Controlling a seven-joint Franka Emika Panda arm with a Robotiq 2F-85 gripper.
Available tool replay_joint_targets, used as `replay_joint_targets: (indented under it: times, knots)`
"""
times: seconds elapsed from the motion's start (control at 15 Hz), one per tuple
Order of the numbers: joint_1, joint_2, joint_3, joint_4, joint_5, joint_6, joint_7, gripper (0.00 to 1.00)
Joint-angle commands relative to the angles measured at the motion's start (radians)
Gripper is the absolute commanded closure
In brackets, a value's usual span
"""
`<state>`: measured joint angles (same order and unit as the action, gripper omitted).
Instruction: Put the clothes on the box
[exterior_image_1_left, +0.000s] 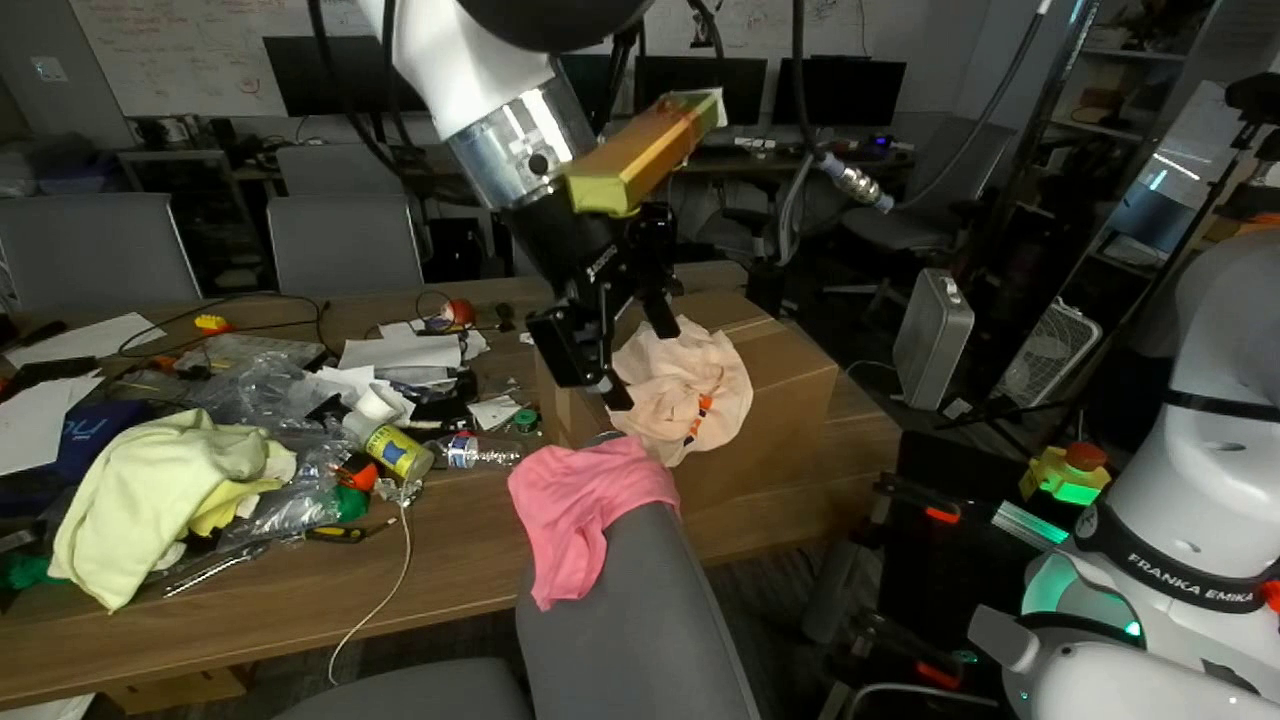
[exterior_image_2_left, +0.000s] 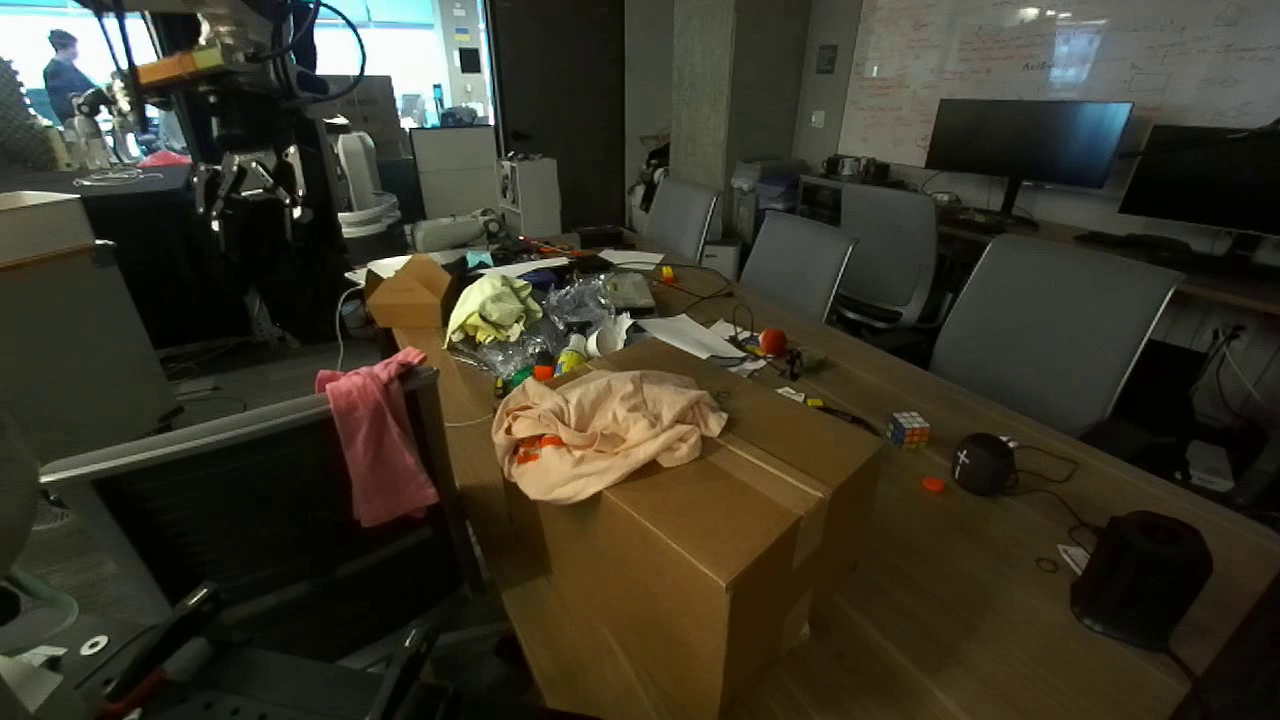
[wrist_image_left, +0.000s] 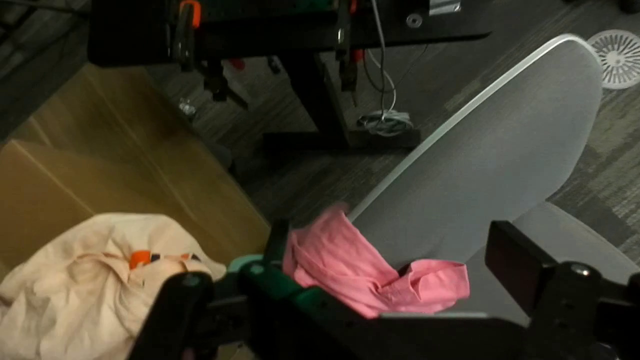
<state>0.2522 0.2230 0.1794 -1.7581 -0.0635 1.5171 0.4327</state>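
A large brown cardboard box (exterior_image_1_left: 790, 365) stands on the table; it also shows in an exterior view (exterior_image_2_left: 690, 530) and the wrist view (wrist_image_left: 150, 165). A peach cloth (exterior_image_1_left: 680, 385) with an orange print lies crumpled on top of it, also in an exterior view (exterior_image_2_left: 610, 425) and the wrist view (wrist_image_left: 90, 285). A pink cloth (exterior_image_1_left: 590, 500) hangs over a grey chair's backrest, also in an exterior view (exterior_image_2_left: 380, 440). My gripper (exterior_image_1_left: 641, 362) is open and empty, raised above the chair and box. In the wrist view the pink cloth (wrist_image_left: 340, 250) shows between the open fingers (wrist_image_left: 390, 240), below them.
The grey chair (exterior_image_1_left: 650, 620) stands at the table's edge beside the box. A pale yellow cloth (exterior_image_1_left: 150, 490) lies on table clutter with plastic bags, a yellow can (exterior_image_1_left: 397, 452) and a bottle (exterior_image_1_left: 480, 451). A Rubik's cube (exterior_image_2_left: 908, 428) and black speakers (exterior_image_2_left: 1140, 580) stand beyond the box.
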Motion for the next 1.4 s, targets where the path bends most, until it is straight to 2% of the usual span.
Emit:
replay_joint_targets:
  times: [0.0, 0.2, 0.47, 0.8, 1.33]
  knots:
    - [0.021, 0.024, -0.002, -0.018, -0.09, 0.146, -0.037, 0.0]
    - [0.007, 0.061, -0.014, -0.02, -0.081, 0.23, -0.063, 0.0]
    - [-0.022, 0.114, -0.038, -0.021, -0.044, 0.284, -0.098, 0.0]
    - [-0.045, 0.197, -0.073, -0.001, -0.033, 0.31, -0.088, 0.0]
    - [-0.057, 0.283, -0.089, 0.008, 0.046, 0.341, -0.085, 0.0]
